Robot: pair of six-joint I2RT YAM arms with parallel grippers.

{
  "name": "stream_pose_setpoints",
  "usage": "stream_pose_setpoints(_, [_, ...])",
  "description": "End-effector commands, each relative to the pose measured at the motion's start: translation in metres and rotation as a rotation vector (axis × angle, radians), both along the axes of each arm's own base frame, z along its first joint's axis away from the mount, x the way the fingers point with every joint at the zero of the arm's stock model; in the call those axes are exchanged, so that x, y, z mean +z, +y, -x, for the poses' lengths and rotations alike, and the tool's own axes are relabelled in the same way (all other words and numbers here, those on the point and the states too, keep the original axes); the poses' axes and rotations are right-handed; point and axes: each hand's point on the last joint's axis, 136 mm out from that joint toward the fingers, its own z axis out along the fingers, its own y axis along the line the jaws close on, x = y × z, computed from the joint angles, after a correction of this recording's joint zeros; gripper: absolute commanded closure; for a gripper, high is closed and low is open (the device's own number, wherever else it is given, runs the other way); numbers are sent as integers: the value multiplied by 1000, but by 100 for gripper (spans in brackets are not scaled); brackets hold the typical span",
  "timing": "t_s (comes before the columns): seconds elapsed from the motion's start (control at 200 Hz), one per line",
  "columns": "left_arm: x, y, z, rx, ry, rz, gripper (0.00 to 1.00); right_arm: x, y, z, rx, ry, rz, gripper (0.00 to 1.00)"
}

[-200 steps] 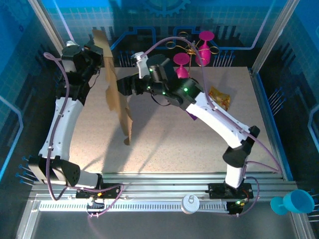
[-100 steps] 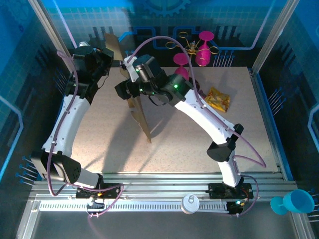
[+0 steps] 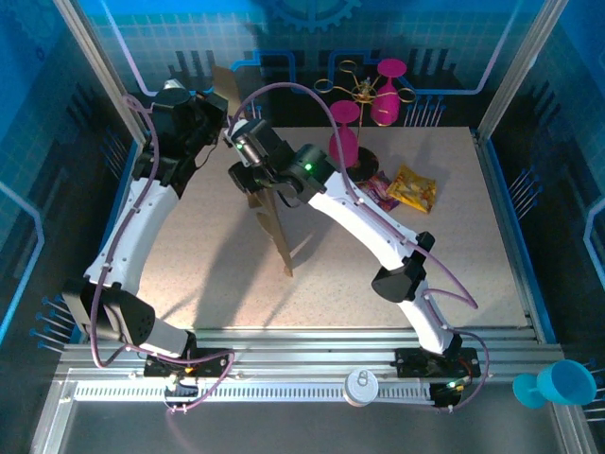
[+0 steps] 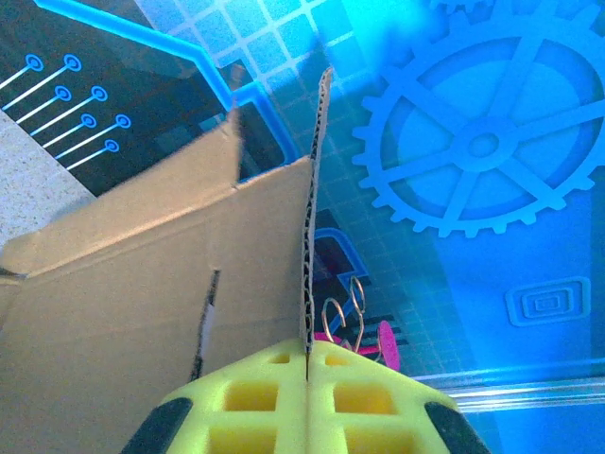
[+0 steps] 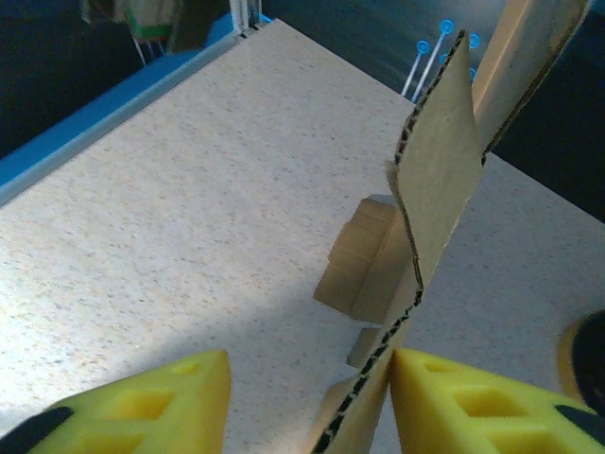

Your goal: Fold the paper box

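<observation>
The paper box point(image 3: 271, 216) is a flat brown cardboard sheet held up on edge over the table's back left, its lower corner near the tabletop. My left gripper point(image 3: 220, 132) is shut on its top edge; in the left wrist view the yellow pads point(image 4: 265, 397) pinch the corrugated edge at the left gripper point(image 4: 307, 364), with the box's panel point(image 4: 123, 284) spreading left. My right gripper point(image 3: 248, 178) straddles the sheet lower down. In the right wrist view the box's edge point(image 5: 440, 180) runs between the open jaws of the right gripper point(image 5: 310, 378), touching the right pad point(image 5: 444, 397), with a gap to the left pad.
Two pink goblets point(image 3: 344, 134) point(image 3: 388, 87) and a gold wire stand point(image 3: 356, 87) sit at the back. A yellow snack packet point(image 3: 414, 187) and a purple one point(image 3: 379, 188) lie at the right rear. A blue cup point(image 3: 558, 383) rests off the table, front right.
The right gripper has moved lower along the sheet, and its jaws have narrowed around the cardboard edge. The left gripper and sheet shifted slightly right.
</observation>
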Motion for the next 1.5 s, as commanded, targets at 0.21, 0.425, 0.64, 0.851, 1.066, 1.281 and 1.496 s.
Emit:
stream_pose_setpoints(0.21, [13, -6, 5, -13, -17, 9, 73, 18, -23, -9, 7, -109, 89, 100])
stream_pose_setpoints(0.425, [5, 50, 35, 121, 174, 204, 23, 52, -32, -4, 100, -286, 55, 100])
stream_pose_setpoints(0.64, [-32, 117, 66, 310, 359, 520, 21, 73, -46, 8, 168, -421, -17, 100])
stream_pose_setpoints(0.851, [-68, 136, 71, 370, 474, 762, 20, 80, -57, 24, 210, -527, -128, 100])
stream_pose_setpoints(1.066, [-81, 149, 54, 382, 495, 871, 6, 76, -71, 24, 212, -541, -169, 100])
stream_pose_setpoints(1.281, [-92, 153, 19, 327, 501, 990, 6, 68, -76, 29, 246, -491, -245, 100])
stream_pose_setpoints(1.496, [-113, 154, -2, 301, 557, 1044, 6, 67, -79, 31, 266, -467, -285, 100])
